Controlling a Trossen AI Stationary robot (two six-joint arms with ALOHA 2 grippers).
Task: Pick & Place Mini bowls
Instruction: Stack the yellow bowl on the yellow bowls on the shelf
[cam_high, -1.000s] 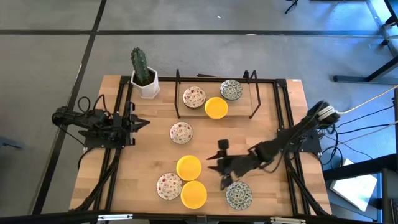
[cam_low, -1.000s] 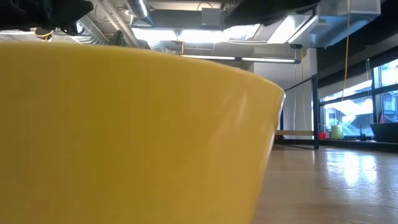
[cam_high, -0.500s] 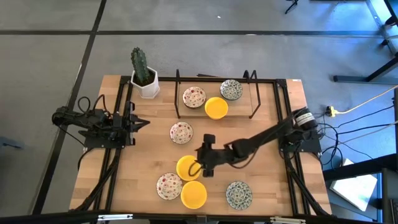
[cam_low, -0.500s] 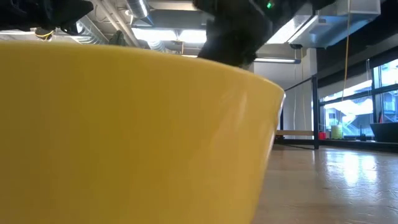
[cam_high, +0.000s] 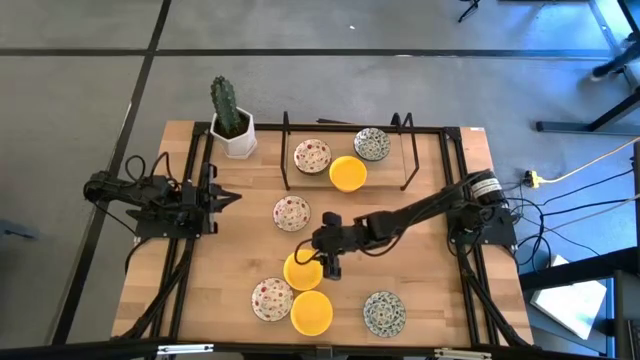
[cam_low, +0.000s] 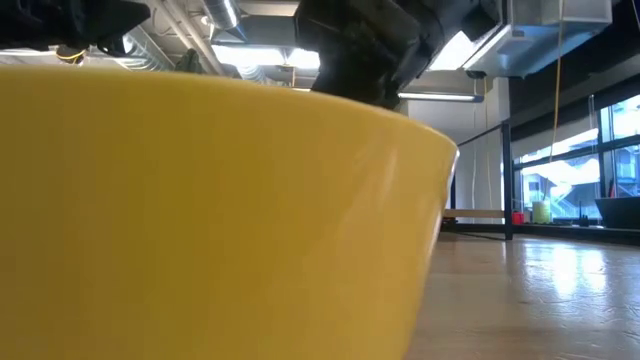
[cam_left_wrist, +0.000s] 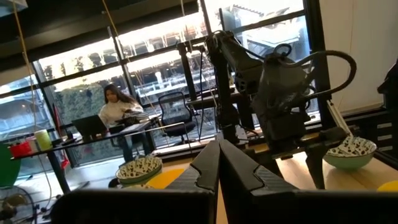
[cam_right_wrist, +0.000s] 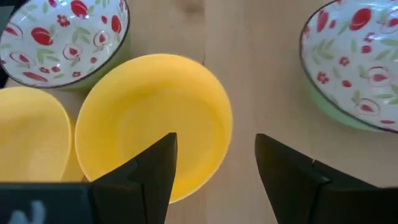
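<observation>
Right wrist view: plain glossy yellow mini bowl (cam_right_wrist: 152, 121), empty, beneath the part-open, empty right gripper (cam_right_wrist: 214, 162).

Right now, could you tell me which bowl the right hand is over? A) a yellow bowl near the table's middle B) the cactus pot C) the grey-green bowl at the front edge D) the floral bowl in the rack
A: the right hand is open, one finger above the yellow bowl, one beyond its rim.

Plain yellow bowl (cam_right_wrist: 152, 124) between two cream bowls (cam_right_wrist: 65, 37) with red floral speckles, on pale wood.
</observation>
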